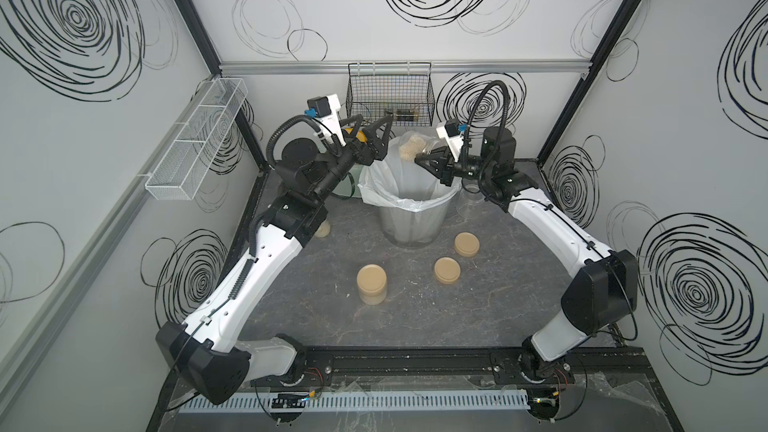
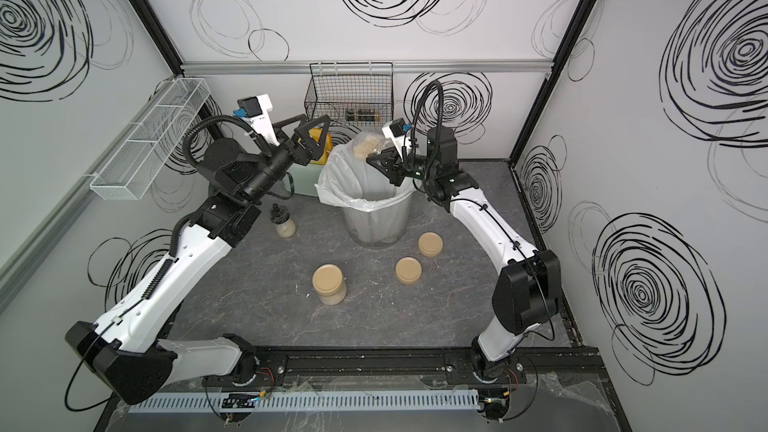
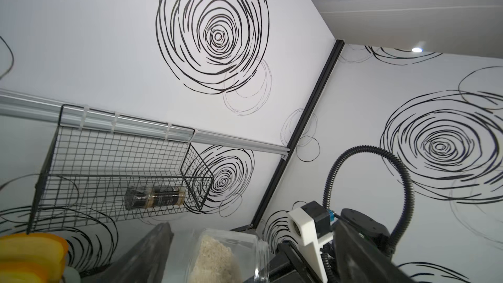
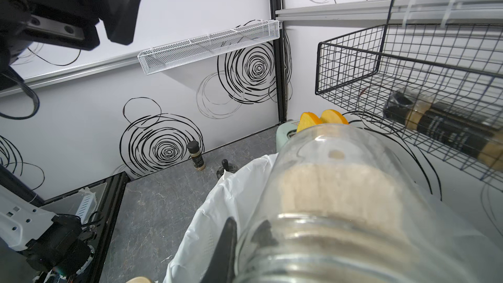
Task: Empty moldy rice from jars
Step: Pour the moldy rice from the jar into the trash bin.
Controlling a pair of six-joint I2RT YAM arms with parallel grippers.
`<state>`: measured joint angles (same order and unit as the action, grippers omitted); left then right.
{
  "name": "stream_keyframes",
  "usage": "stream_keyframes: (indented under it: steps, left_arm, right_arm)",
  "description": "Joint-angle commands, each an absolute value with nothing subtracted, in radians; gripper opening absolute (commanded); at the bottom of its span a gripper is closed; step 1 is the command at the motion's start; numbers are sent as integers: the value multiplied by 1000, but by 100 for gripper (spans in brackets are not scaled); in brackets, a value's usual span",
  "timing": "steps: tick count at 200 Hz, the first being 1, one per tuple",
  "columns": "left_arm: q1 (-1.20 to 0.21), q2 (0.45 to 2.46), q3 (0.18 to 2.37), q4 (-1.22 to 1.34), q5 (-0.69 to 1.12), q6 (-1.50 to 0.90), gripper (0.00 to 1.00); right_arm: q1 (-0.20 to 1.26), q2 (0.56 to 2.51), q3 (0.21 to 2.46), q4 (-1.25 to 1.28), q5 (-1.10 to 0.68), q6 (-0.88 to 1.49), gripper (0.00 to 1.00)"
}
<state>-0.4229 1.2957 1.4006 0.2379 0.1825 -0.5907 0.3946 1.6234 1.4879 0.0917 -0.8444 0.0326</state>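
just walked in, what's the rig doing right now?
The right gripper holds an open jar tipped on its side over the lined bin, with moldy rice inside it. The left gripper hangs open and empty beside the bin. Two loose lids lie on the table, and one lidded jar of rice stands in front, not yet opened.

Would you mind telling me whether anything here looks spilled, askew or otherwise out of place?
Two small things. A few pale specks, possibly spilled rice, lie on the table beside the lidded jar. The spice shaker lies on its side in the black wire basket. Nothing looks damaged.
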Motion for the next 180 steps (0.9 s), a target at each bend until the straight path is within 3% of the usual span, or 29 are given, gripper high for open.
stream_keyframes:
  steps: [1,32,72,180]
  left_arm:
    - [-384,1303,1319,413,288,-1017,96]
    - [-368,1346,1236,563,364,-1301,96]
    - [-391,1403,1219,670,402,-1468,96]
    - [-450,1488,1200,681,431,-1568,96]
  right_arm:
    - [400,1558,1540,207,-867,0,0]
    - [411,1543,1541,235,-889,-6,0]
    - [436,1537,1548,236,-894,-37,0]
    - [463,1540,1580,189,-824,-91,0]
